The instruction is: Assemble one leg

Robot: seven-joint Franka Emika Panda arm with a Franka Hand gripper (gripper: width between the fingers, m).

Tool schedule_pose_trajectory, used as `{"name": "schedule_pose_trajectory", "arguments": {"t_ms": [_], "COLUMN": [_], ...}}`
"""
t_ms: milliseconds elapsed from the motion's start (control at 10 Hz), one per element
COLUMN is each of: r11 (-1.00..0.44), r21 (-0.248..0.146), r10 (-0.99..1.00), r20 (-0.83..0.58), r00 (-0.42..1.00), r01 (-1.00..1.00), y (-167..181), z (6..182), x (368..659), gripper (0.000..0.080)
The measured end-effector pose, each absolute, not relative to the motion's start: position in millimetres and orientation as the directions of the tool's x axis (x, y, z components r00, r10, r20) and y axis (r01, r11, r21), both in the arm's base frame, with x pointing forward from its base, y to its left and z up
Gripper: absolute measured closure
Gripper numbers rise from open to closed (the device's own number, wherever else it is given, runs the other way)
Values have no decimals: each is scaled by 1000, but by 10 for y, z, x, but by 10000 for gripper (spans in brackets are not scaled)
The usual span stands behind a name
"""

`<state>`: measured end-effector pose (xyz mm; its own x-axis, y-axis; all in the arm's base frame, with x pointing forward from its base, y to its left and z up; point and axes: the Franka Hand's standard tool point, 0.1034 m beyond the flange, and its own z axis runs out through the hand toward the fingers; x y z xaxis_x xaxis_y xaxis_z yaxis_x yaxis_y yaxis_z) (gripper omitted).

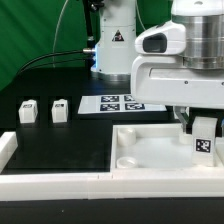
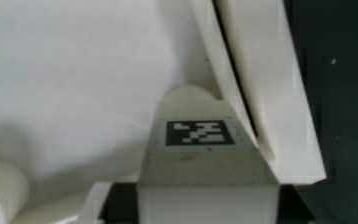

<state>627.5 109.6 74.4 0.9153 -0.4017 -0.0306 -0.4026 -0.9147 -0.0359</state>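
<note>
My gripper is shut on a leg, a small white square post with a black-and-white tag facing the camera. It holds the leg upright over the corner of the large white tray on the exterior view's right. In the wrist view the leg shows its tag, with my gripper closed on its sides. The tray's raised rim runs right beside the leg. Whether the leg's lower end touches the tray is hidden.
Two more small white legs stand on the black table at the exterior view's left. The marker board lies behind the tray. A white raised border runs along the front and left. The arm's base stands at the back.
</note>
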Motion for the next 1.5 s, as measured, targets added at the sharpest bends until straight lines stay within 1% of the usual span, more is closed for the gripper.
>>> {"name": "schedule_pose_trajectory", "arguments": {"t_ms": [200,300,500,600,700,900,1000,1100,1200,1300,1500], "r11": [-775,-716,-490,-397,-276,-31,73,146,270,303,305], "r21": [-34,-29,-17,-12,-7,10,17,22,30,29,23], "r10": [-630,-696,-870,-915,-958,-996,-993,-985,-959,-949,-949], "r20": [-46,-49,-61,-66,-78,-89,-90,-91,-86,-82,-78], "r00": [775,717,490,397,276,30,-74,-148,-271,-304,-306], "r01": [-632,-697,-872,-918,-961,-999,-997,-989,-962,-953,-952], "y": [1136,1138,1140,1142,1144,1147,1146,1146,1148,1148,1141], "z": [743,743,743,742,742,745,747,748,751,755,759], "x": [6267,6266,6264,6264,6264,6268,6272,6273,6277,6280,6280], "gripper": [508,508,508,508,508,508,508,508,508,507,507]}}
